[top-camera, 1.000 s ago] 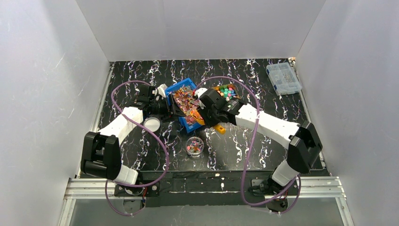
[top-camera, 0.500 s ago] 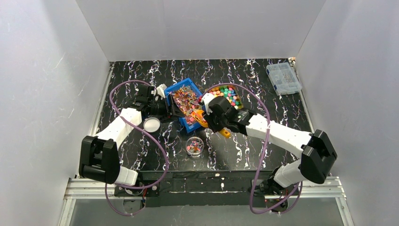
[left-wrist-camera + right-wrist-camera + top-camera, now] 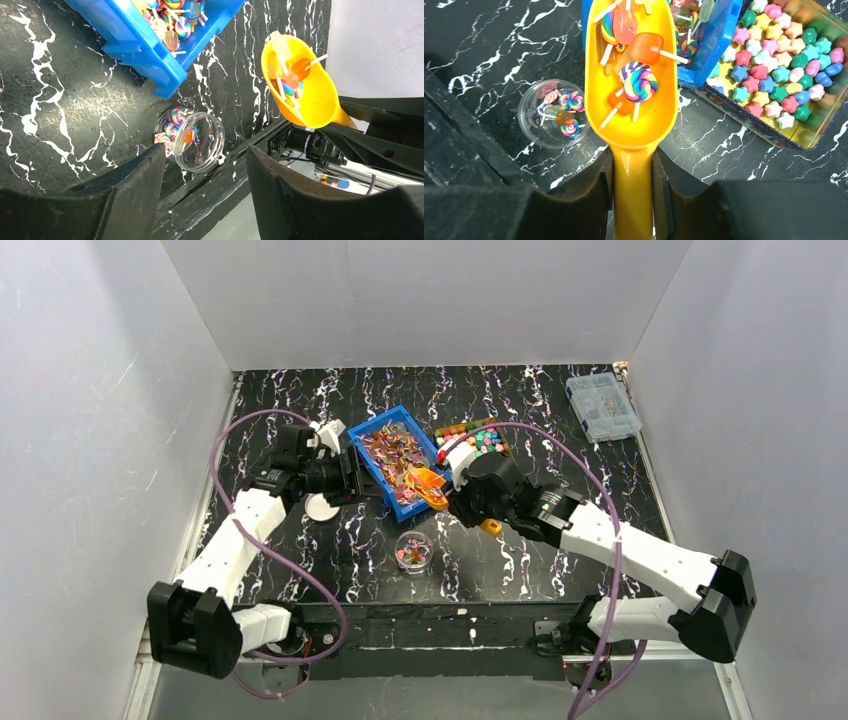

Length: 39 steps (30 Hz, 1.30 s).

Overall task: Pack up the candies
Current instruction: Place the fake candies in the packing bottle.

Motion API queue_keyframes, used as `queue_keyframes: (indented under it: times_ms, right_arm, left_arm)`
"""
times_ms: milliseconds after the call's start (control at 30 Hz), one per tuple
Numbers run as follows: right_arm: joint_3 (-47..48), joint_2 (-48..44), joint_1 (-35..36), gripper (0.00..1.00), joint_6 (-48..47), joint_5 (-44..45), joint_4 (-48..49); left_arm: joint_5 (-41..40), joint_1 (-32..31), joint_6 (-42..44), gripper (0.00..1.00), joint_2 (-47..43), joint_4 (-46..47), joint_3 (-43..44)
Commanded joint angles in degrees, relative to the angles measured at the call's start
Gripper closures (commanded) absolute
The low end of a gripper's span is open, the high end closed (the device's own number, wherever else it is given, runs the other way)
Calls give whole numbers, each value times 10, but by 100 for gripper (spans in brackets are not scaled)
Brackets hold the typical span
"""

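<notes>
Fingers [image 3: 596, 195] of my right gripper [image 3: 633, 187] are clamped on the handle of the scoop [image 3: 634, 145]. Its bowl carries lollipops [image 3: 639, 82] and hangs at the near corner of the bin [image 3: 719, 45], with the cup [image 3: 522, 112] close by holding a few more. I read the left gripper [image 3: 204, 160] as spread apart and empty above the table [image 3: 60, 100] at the bin's left side; the star-shaped candies [image 3: 774, 65] in mixed colours lie in the tin [image 3: 819, 132], just beside the bin on its right.
</notes>
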Motion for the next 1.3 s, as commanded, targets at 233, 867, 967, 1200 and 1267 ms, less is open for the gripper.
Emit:
queue_keyframes:
  times_ms: [233, 867, 967, 1200, 1267]
  right_arm:
    - [31, -55, 92, 99, 4, 48, -96]
    - [142, 28, 205, 99, 111, 80, -310]
    - [158, 49, 207, 99, 118, 69, -336]
    - [194, 96, 208, 99, 126, 55, -381]
    - [208, 114, 208, 99, 127, 52, -391]
  left_arm:
    - [2, -2, 29, 40, -122, -70, -50]
    - [23, -2, 17, 39, -277, -154, -108]
    - [20, -2, 25, 39, -293, -171, -109]
    - [21, -2, 43, 39, -314, -191, -107]
    - [21, -2, 48, 39, -316, -191, -108]
